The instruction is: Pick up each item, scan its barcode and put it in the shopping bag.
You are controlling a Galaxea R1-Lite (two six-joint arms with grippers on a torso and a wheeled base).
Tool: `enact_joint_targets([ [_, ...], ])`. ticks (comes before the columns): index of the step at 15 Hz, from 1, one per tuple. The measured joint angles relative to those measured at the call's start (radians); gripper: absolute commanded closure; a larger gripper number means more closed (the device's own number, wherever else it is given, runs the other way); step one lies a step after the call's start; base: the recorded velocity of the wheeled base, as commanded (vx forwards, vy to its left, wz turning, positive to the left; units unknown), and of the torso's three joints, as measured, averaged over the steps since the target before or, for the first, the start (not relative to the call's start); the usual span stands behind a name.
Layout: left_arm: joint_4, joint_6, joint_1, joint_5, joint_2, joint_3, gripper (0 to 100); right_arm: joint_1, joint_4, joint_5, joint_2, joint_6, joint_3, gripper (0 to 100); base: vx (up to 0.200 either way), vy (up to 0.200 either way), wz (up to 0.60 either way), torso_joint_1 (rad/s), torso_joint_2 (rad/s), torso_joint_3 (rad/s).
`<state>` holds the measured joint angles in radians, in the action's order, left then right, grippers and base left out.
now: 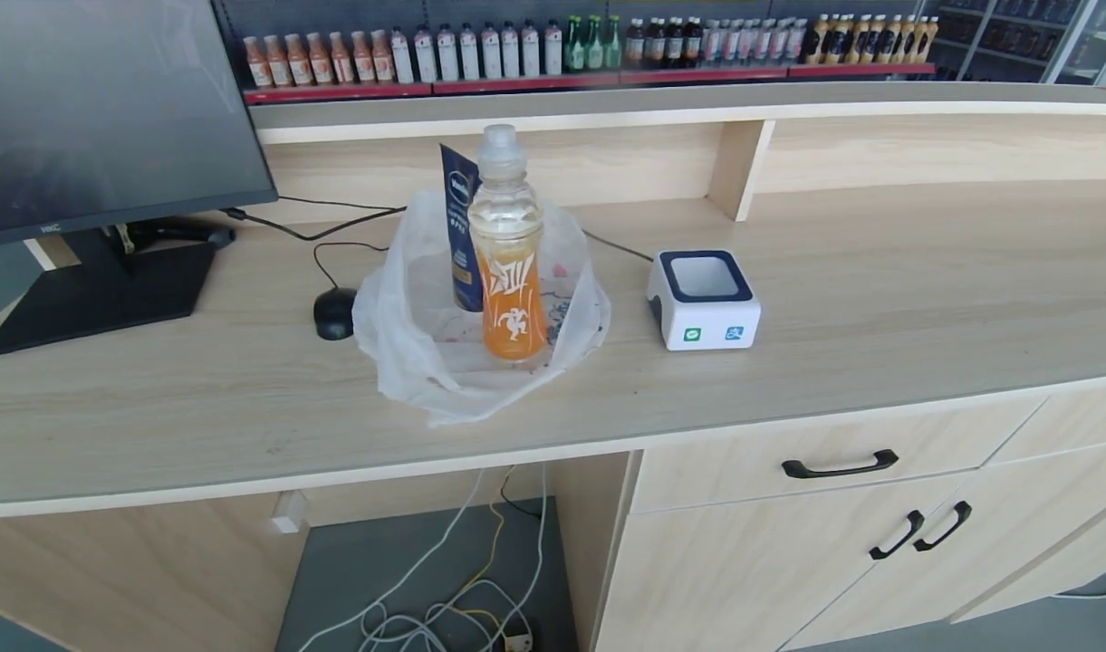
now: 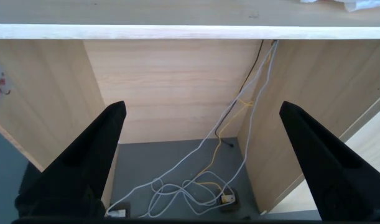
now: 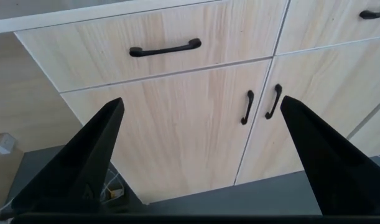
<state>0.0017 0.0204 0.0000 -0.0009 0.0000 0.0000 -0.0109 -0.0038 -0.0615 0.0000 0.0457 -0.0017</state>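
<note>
On the wooden counter (image 1: 879, 299), the white plastic shopping bag (image 1: 399, 358) sits open, its sides slumped down around what it holds. Two items stand upright inside it. An orange drink bottle (image 1: 509, 272) with a clear cap is at the front. A dark blue tube (image 1: 460, 231) stands just behind it, toward the robot's left, partly hidden by the bottle.

The white barcode scanner (image 1: 703, 301), with its dark-rimmed window facing up, rests on the counter near the bag on the robot's right, apart from it. A black mouse (image 1: 334, 313) lies just beside the bag on the other side. Farther left stands a dark monitor (image 1: 100, 100) on a black stand. Beyond the raised back of the counter, a red shelf (image 1: 589, 80) carries a row of bottles.

The left jaws are spread wide and hold nothing. They sit below the counter's front edge and face the open recess underneath, where loose white and yellow cables (image 2: 196, 186) trail on the floor. The right jaws are likewise spread wide and empty. They are low in front of the cabinet, facing a drawer with a black handle (image 3: 165, 48) and the paired door handles (image 3: 262, 104) beneath it.
</note>
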Motion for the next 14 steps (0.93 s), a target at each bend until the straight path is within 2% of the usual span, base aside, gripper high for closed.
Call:
enact_joint_targets([
  [9, 0.000, -0.001, 0.000, 0.000, 0.000, 0.000, 0, 0.000, 0.000, 0.000, 0.000, -0.001, 0.000, 0, 0.000, -0.200, 0.00, 0.003, 0.00, 0.001],
  [14, 0.000, -0.006, 0.000, 0.000, 0.000, 0.000, 0, 0.000, 0.000, 0.000, 0.000, -0.001, 0.000, 0, 0.000, 0.000, 0.00, 0.000, 0.00, 0.000],
])
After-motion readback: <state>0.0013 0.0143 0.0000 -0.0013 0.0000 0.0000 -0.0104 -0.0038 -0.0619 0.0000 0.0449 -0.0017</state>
